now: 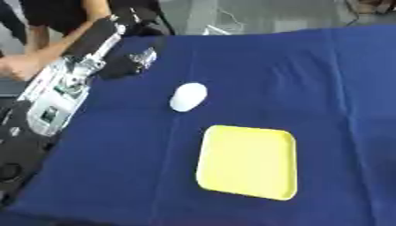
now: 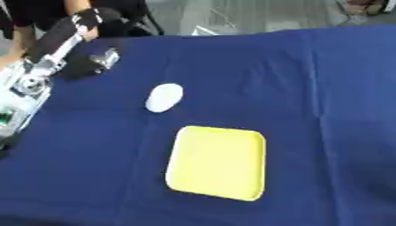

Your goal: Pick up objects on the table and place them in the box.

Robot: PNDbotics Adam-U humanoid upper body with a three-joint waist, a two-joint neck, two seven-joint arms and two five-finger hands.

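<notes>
Robot hand (image 1: 138,59), perhaps curled, beyond one white object (image 1: 188,96), one yellow tray (image 1: 247,161).

Plain dark blue cloth (image 1: 309,88), bright yellow tray (image 1: 247,162), white oval object (image 1: 188,96) beyond the tray, black-and-silver left arm (image 1: 66,84)

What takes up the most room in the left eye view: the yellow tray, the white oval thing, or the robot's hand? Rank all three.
1. yellow tray, clearly the largest.
2. left hand.
3. white oval object, clearly the smallest.
</notes>
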